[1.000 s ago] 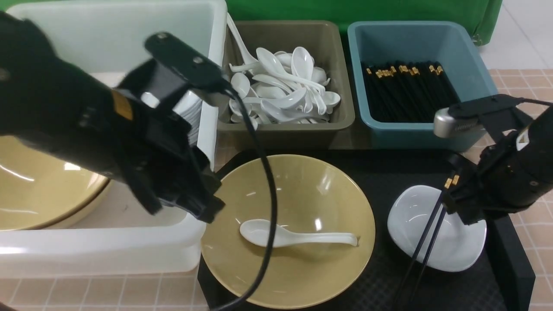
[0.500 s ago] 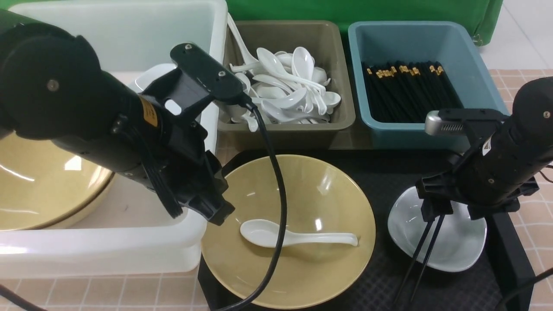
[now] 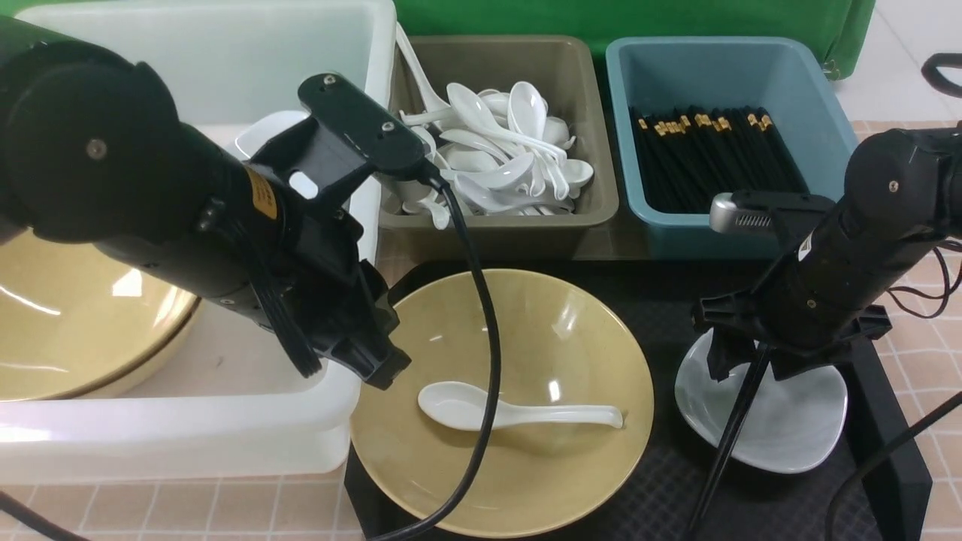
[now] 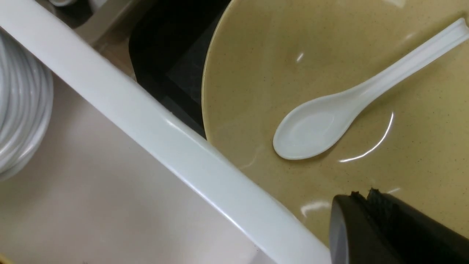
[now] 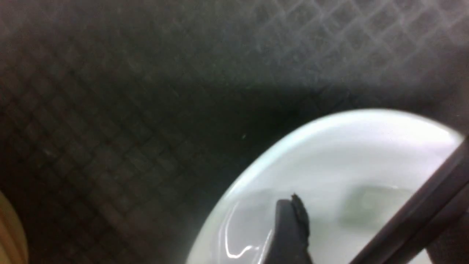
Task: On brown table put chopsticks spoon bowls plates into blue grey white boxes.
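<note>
A white spoon [image 3: 518, 409] [image 4: 329, 121] lies in the yellow bowl [image 3: 556, 330] on the black tray [image 3: 669, 300]. My left gripper [image 3: 379, 368] [image 4: 362, 194] is shut and empty, hovering over that bowl's near-left rim beside the white box [image 3: 188, 436]. Black chopsticks [image 3: 725, 443] [image 5: 414, 220] slant across the small white bowl [image 3: 797, 421] [image 5: 329, 154]. My right gripper [image 3: 755, 368] [image 5: 370, 234] stands open just above this bowl, and the chopsticks pass loosely between its jaws, close to one finger.
The grey box [image 3: 496, 225] holds several white spoons, and the blue box [image 3: 721, 225] holds several black chopsticks. Inside the white box are a large yellow bowl [image 3: 68, 330] and stacked white dishes [image 3: 259, 131]. A black cable [image 3: 481, 361] hangs over the yellow bowl.
My right gripper has opened, letting go of the chopsticks, and shifted left over the white bowl. The left arm has barely moved.
</note>
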Robot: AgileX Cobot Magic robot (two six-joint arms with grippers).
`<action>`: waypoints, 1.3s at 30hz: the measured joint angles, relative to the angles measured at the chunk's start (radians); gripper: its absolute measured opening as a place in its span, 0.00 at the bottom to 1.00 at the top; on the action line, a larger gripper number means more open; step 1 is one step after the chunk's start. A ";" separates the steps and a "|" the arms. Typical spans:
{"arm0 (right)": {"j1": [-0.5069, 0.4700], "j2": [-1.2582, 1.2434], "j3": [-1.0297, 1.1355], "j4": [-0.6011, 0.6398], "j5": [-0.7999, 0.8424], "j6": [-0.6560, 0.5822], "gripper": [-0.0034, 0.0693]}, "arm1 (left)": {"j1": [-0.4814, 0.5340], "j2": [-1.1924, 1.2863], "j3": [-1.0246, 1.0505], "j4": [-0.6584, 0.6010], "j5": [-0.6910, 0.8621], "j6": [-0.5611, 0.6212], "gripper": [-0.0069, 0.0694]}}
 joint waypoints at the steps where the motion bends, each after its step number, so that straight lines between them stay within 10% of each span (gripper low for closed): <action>1: 0.000 0.000 -0.002 0.000 0.005 -0.003 0.71 | 0.000 0.000 0.000 0.000 0.000 0.000 0.09; 12: 0.000 0.000 -0.027 0.000 0.084 -0.074 0.28 | 0.000 0.000 0.000 0.008 0.000 0.001 0.09; 29: -0.004 -0.214 -0.126 -0.004 0.177 -0.267 0.27 | 0.000 0.086 -0.021 0.011 -0.196 -0.102 0.09; 39: -0.092 -0.056 -0.477 -0.012 -0.101 -0.278 0.27 | 0.000 0.346 -0.351 0.007 -0.356 -0.070 0.09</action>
